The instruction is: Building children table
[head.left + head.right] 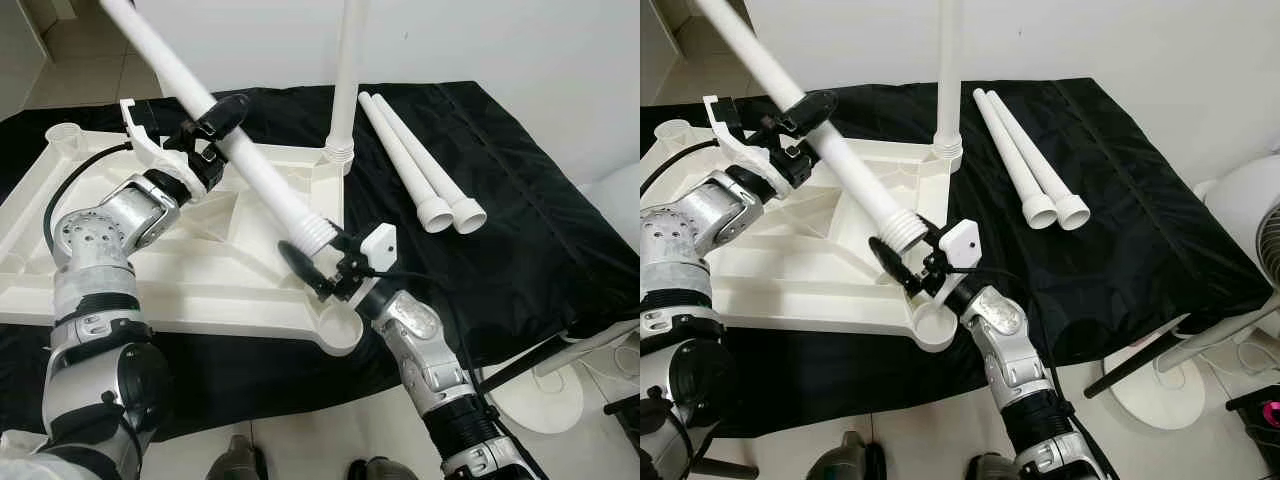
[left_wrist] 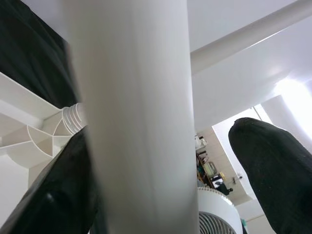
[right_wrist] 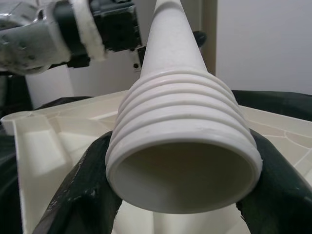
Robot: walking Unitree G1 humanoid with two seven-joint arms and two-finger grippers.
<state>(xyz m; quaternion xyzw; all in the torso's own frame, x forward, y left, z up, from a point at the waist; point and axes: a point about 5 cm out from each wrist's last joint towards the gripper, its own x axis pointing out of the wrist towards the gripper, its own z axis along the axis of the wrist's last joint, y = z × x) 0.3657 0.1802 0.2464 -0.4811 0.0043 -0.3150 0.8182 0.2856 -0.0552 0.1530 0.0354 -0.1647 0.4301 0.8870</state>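
Right tool [image 1: 318,262] is closed around the threaded end of the leg tube [image 1: 255,165], just above the near-right corner socket [image 1: 338,327] of the overturned tabletop [image 1: 200,265]. Left tool [image 1: 205,140] is open around the same tube higher up, to the far left. One leg [image 1: 347,80] is already seated upright at the far corner; two spare legs [image 1: 420,165] lie right. Tube should be tipped upright and centred over the socket before threading.

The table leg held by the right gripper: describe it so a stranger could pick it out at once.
Start at the white upturned tabletop lying on the black cloth. Slanting above it is a long white table leg, mid-shaft between the left gripper's open fingers and gripped at its ribbed threaded end by the right gripper. Unlike the upright leg screwed into a corner and the two spare legs lying on the cloth, it hangs tilted in the air.
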